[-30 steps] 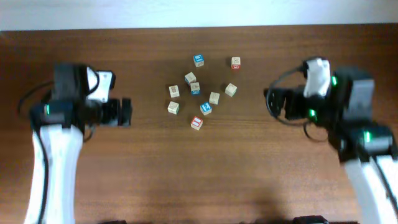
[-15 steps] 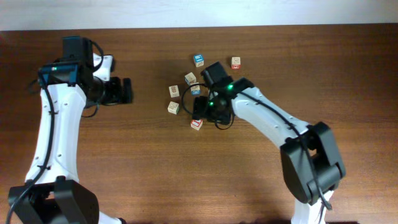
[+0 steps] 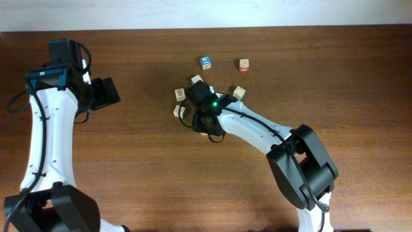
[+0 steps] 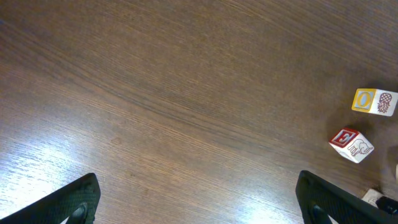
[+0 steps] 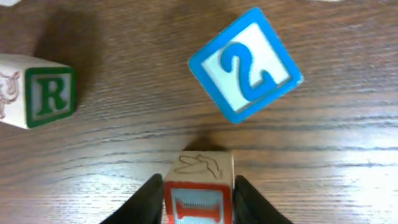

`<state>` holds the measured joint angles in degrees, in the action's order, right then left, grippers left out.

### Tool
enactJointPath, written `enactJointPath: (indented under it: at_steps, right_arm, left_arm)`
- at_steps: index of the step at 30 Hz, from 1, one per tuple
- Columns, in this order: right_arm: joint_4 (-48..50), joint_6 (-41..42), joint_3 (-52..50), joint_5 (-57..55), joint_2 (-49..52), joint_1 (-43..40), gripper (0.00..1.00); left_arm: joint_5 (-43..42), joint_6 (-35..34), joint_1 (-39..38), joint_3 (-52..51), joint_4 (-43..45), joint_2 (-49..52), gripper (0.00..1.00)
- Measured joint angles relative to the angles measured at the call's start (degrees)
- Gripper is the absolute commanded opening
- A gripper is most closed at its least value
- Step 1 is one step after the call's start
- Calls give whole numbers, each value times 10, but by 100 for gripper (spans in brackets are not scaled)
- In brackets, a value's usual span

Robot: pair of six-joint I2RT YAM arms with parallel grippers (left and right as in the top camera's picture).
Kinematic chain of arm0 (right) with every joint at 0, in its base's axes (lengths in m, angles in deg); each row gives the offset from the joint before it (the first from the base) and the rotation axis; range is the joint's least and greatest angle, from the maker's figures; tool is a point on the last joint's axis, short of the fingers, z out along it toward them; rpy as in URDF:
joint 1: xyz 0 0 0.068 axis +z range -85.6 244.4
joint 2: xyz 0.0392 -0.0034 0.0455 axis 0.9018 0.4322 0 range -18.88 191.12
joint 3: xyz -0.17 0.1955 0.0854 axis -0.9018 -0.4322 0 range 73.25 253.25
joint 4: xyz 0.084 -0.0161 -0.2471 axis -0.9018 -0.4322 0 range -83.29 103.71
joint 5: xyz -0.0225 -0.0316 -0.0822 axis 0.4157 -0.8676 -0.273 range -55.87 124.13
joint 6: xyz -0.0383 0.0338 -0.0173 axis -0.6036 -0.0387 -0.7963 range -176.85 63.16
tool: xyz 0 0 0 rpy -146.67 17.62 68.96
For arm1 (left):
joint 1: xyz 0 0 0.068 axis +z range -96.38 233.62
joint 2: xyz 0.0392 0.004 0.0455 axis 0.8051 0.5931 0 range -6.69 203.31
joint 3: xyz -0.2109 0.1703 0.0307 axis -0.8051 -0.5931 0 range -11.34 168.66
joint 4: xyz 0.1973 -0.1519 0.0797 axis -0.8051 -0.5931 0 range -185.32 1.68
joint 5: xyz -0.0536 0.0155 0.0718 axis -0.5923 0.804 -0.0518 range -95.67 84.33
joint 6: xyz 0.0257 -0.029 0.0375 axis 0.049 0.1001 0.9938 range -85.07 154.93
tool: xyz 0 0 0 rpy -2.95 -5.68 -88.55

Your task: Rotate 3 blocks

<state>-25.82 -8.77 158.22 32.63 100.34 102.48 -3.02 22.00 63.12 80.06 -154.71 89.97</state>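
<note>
Dark brown wood-grain table [image 3: 129,180] fills the scene. A pale plain strip [image 3: 206,13] runs along its far edge. Lighting even, with soft glare on the grain.

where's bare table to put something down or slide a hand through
Free: the front of the table, left of the right arm; the strip between left gripper and blocks; the back right, past the far red block. Crowded: the middle cluster, where the right gripper grips a red-framed block.
</note>
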Motion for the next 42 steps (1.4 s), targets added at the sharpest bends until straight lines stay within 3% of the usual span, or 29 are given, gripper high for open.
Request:
enactJointPath:
  at_steps: [3, 10, 13, 19, 26, 30, 34, 42]
  right_arm:
    - [-16, -8, 2, -7, 0, 0, 31]
    - [-58, -129, 9, -10, 0, 0, 32]
    - [-72, -141, 11, -11, 0, 0, 37]
    - [-110, -157, 11, -6, 0, -4, 36]
    - [-129, -208, 11, 77, 0, -74, 38]
    - [-137, -219, 12, 86, 0, -72, 50]
    - [-177, -243, 70, 87, 1, -72, 57]
    - [-57, -369, 108, 33, 18, -72, 58]
  left_arm:
    - [0, 0, 0, 0, -1, 0, 99]
    - [0, 0, 0, 0, -3, 0, 99]
    - [0, 0, 0, 0, -5, 0, 99]
    - [0, 0, 0, 0, -5, 0, 99]
    - [0, 0, 0, 0, -5, 0, 99]
    - [0, 0, 0, 0, -5, 0, 99]
    - [0, 0, 0, 0, -5, 0, 99]
    - [0, 0, 0, 0, -6, 0, 99]
